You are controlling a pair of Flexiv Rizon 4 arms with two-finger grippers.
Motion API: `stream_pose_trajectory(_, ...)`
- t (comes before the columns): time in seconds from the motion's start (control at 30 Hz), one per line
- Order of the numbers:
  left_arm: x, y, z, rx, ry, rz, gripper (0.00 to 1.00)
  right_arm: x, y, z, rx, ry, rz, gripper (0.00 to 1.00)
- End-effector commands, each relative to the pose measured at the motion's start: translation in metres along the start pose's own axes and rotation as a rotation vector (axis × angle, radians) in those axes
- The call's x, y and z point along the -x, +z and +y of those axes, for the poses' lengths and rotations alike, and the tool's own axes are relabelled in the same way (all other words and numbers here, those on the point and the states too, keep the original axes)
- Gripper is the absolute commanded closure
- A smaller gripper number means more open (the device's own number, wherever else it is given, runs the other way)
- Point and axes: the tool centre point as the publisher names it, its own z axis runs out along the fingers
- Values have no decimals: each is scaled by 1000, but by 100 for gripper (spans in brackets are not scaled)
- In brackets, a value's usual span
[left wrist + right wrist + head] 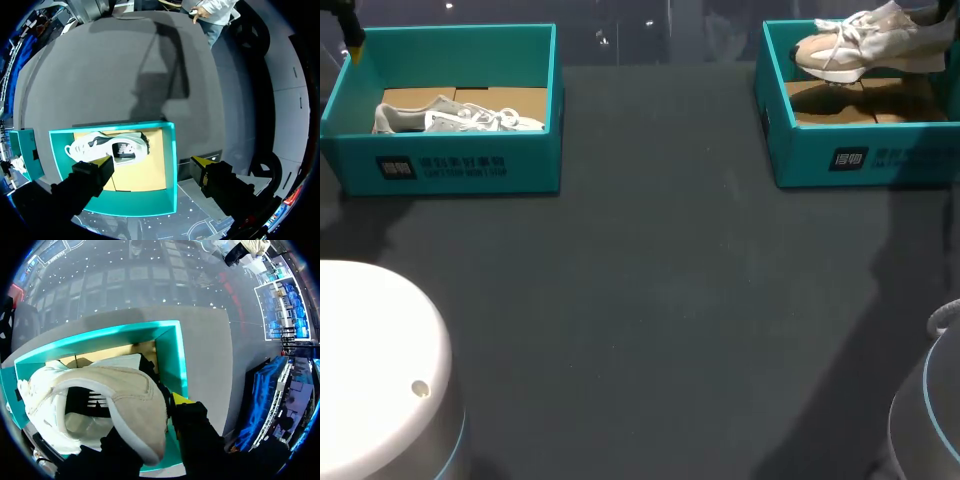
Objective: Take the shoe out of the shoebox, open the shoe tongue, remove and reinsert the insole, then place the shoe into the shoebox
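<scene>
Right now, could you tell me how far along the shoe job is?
Done: the beige shoe is lifted out of the right shoebox. In hand: the right gripper is shut on its heel, above the box. Left, it seems: tongue, insole, putting it back. The grey shoe lies in the left shoebox, under the open left gripper.

Beige shoe heel past R edge

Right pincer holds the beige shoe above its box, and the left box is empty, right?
No, the left box is not empty: a grey shoe lies in it, per the head view. The right pincer does hold the beige shoe above the right box.
</scene>
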Motion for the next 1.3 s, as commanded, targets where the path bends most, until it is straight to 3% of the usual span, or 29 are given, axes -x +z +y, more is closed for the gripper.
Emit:
stream_pose_trajectory(0.03,0,0,-1,1,1,2,0,8,-18,-4,17,8,-6,100)
stream_pose_trajectory(0.8,0,0,-1,1,1,2,0,33,-112,-30,135,13,-75,100)
stream_pose_trajectory(1.0,0,0,-1,1,1,2,0,35,-138,-52,160,1,-77,100)
stream_pose_trajectory(1.3,0,0,-1,1,1,2,0,14,-164,-107,176,-22,-64,100)
